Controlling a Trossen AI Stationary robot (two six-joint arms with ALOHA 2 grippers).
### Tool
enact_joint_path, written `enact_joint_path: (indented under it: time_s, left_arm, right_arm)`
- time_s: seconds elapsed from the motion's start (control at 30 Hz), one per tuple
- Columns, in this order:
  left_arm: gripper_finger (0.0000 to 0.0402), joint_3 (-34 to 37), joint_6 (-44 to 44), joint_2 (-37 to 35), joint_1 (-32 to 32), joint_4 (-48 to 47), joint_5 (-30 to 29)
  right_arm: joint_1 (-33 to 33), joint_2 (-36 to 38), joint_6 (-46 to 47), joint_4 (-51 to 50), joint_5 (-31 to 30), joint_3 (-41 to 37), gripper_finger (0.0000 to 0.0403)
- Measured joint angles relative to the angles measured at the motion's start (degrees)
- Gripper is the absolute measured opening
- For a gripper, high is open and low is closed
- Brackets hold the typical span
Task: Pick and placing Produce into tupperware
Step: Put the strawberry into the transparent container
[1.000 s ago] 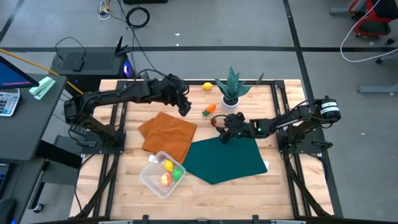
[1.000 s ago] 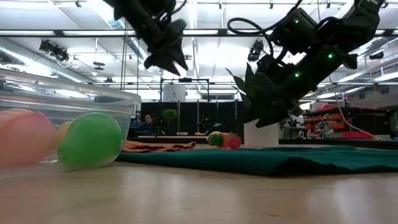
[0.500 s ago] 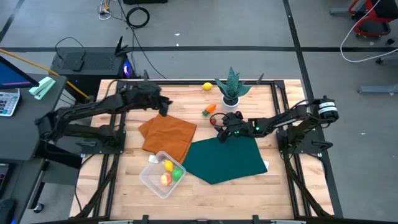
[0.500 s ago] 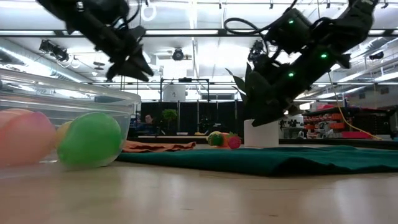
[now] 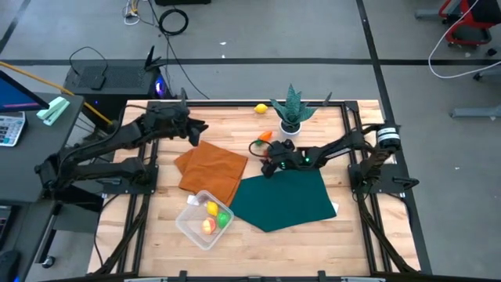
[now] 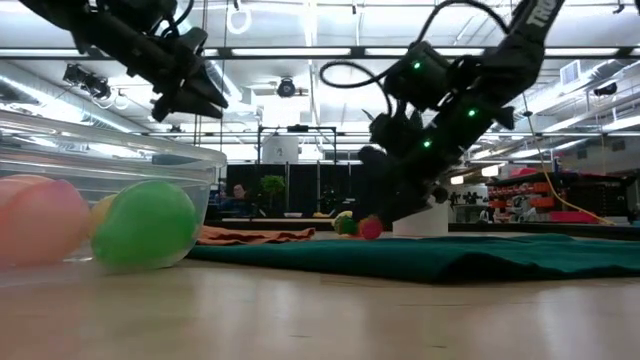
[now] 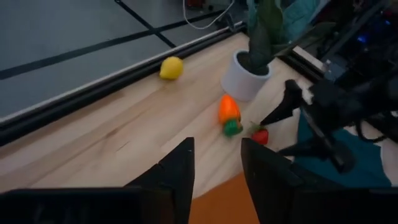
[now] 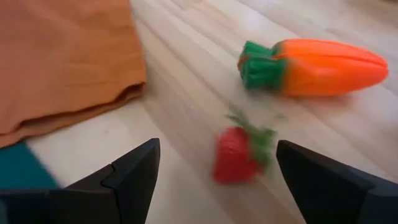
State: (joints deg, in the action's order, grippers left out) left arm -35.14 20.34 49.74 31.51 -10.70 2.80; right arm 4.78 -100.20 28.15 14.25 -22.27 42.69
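The wooden table (image 5: 156, 243) carries a green cloth (image 5: 286, 200) and an orange cloth (image 5: 211, 168), whose near corners meet. Bare wood lies open along the far edge, between the two arms, and across the near strip past the cloths.

The tupperware (image 5: 188, 223), clear with rounded corners, stands at the near left, touching the orange cloth's near corner, well apart from both sets of fingers. It holds yellow, red and green produce.

The left gripper (image 5: 197, 128) hangs over the far left of the table, just beyond the orange cloth's far edge. In the left wrist view its fingers (image 7: 177, 174) stand a narrow gap apart with nothing between them. A second ago this arm reached nearer the table's middle; it has pulled back to the left and its fingers have narrowed.

The right gripper (image 5: 266, 164) is low by the green cloth's far corner, fingers (image 8: 134, 171) spread wide and empty. It has moved forward toward the produce since a second ago.

The potted plant (image 5: 291, 110) stands beyond the right fingers. Just ahead of them lie the orange carrot (image 8: 314, 67) with its green top, and, nearer, the red strawberry (image 8: 236, 155), which lies between the finger lines, untouched. The yellow lemon (image 5: 261, 109) rests by the far edge, left of the plant.
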Motion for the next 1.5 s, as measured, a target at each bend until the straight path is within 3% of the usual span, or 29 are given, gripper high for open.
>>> enact_joint_path:
  time_s: [0.47,1.1,1.5]
  left_arm:
    - [0.0133,0.00,-0.07,-0.14,-0.88,-0.33,1.06]
    - [0.0127,-0.01,-0.45,-0.11,-0.88,-0.32,0.97]
    - [0.0124,-0.04,-1.51,-0.11,-0.81,-0.30,0.91]
  right_arm:
    - [2.25,-6.02,0.06,-3.47,1.75,5.59,0.0278]
    - [2.23,-5.38,-0.43,-5.90,6.10,6.78,0.0095]
    - [2.16,-5.38,-14.62,-16.58,11.10,25.10,0.0107]
